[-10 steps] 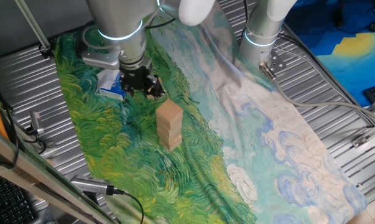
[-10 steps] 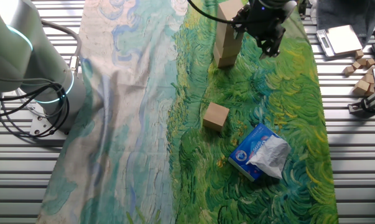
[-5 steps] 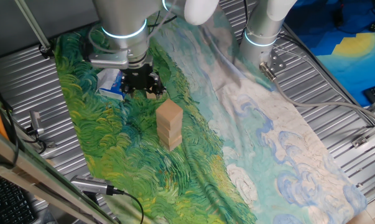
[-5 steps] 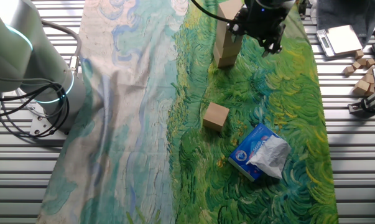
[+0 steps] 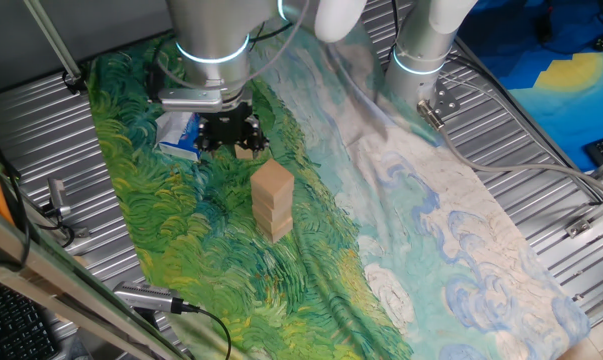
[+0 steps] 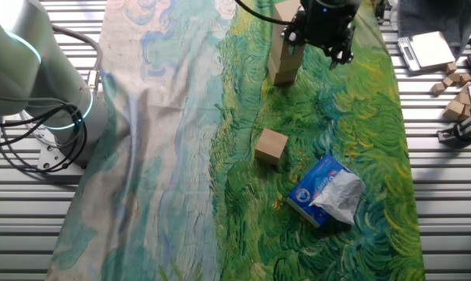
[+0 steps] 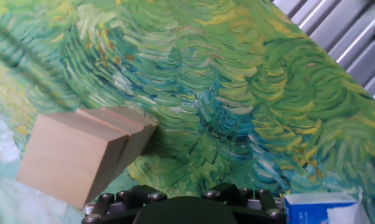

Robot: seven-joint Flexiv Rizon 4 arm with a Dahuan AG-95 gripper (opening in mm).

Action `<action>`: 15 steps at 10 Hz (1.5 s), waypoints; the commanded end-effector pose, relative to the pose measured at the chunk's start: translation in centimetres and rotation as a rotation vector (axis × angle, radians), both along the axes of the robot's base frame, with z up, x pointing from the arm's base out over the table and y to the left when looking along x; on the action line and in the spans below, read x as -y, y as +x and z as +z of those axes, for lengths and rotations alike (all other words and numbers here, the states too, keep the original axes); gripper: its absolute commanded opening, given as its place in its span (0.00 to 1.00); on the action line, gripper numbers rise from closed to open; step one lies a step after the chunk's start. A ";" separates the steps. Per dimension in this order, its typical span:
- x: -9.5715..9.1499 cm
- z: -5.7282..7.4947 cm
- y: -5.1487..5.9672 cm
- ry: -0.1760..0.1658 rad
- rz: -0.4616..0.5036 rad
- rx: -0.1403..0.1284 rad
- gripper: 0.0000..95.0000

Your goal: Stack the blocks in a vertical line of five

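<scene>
Your end effector (image 5: pixel 227 138), finger gap impossible to tell from here, hangs just beside the stack (image 5: pixel 272 200) on its packet (image 6: pixel 326 191) side, and the loose block (image 6: pixel 271 145) lies flat on the cloth (image 5: pixel 161 235) between stack and packet

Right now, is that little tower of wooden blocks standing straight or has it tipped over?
Standing upright. The stack rises in one column from the green cloth, and one spare block still lies apart on the cloth.

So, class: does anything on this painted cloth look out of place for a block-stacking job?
Yes: a blue-and-white soft packet, crumpled open at one end, lies near the loose block. It is no block. The stack looks straight.
</scene>
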State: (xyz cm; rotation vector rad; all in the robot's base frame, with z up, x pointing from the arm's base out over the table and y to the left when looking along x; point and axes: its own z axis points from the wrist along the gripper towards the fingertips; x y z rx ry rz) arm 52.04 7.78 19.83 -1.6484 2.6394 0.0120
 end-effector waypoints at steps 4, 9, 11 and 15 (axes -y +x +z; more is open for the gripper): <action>4.6 -3.0 -2.6 0.043 -0.078 -0.002 0.80; 6.6 -8.8 -6.1 0.071 -0.086 0.019 0.80; 6.9 -9.4 -6.6 0.048 -0.015 0.040 0.80; 7.3 -9.7 -7.6 0.035 0.019 0.065 0.80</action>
